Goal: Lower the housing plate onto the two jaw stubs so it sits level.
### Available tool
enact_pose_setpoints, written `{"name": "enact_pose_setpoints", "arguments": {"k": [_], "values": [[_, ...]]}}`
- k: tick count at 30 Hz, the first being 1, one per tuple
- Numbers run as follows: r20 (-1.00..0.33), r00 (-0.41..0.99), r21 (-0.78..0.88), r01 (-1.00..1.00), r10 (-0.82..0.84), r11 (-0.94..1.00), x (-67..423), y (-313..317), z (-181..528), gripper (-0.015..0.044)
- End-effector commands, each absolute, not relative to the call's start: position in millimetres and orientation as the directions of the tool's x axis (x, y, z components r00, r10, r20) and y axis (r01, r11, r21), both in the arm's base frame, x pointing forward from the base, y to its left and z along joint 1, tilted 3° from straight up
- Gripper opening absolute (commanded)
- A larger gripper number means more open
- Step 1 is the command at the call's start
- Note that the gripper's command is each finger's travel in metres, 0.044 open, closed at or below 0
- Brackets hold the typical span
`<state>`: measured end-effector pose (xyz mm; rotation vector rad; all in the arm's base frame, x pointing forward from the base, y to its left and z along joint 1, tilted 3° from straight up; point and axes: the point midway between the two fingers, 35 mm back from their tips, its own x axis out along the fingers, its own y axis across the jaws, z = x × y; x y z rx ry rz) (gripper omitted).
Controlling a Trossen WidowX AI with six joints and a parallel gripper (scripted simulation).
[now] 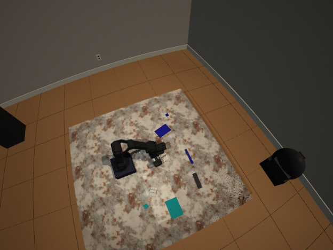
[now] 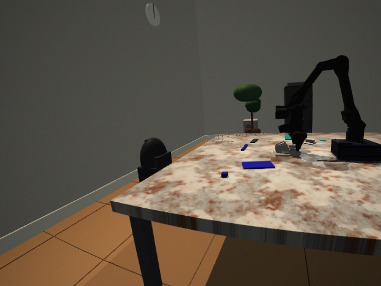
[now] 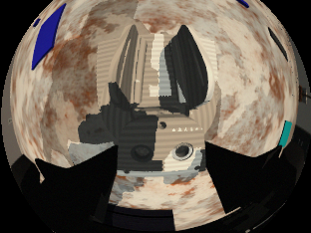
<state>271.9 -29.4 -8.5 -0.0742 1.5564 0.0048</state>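
Observation:
The housing plate (image 3: 181, 133), striped by shadow and with two round holes, is between the fingers of my gripper (image 3: 160, 148) (image 2: 297, 149), which is shut on it. In the wrist view the plate overlaps the near ends of the two upright jaws, the left jaw (image 3: 125, 65) pale and the right jaw (image 3: 193, 72) dark. The jaws stand on a pale base (image 3: 103, 52), and they also show beside my fingertips in the exterior view (image 2: 281, 147). The pins and stubs are hidden under the plate. I cannot tell whether the plate touches them or is fully level.
A blue plate (image 1: 162, 130) (image 2: 257, 165) and a small blue cube (image 1: 167, 115) lie to one side. A blue bar (image 1: 189, 156) and a dark bar (image 1: 197, 180) lie beyond the jaws. A pale block (image 1: 152, 191), a teal square (image 1: 145, 206) and a teal plate (image 1: 174, 207) lie on the other side.

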Motion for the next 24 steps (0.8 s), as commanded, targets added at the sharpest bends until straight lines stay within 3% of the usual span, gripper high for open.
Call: {"name": "enact_pose_setpoints", "arguments": {"k": [1,24], "values": [[-0.999,0.012,-0.049,-0.054,-0.048,0.997,271.6,-30.2,-11.1,0.0351],[-0.999,0.012,-0.049,-0.054,-0.048,0.997,271.7,-30.4,-15.6,0.0351]]}}
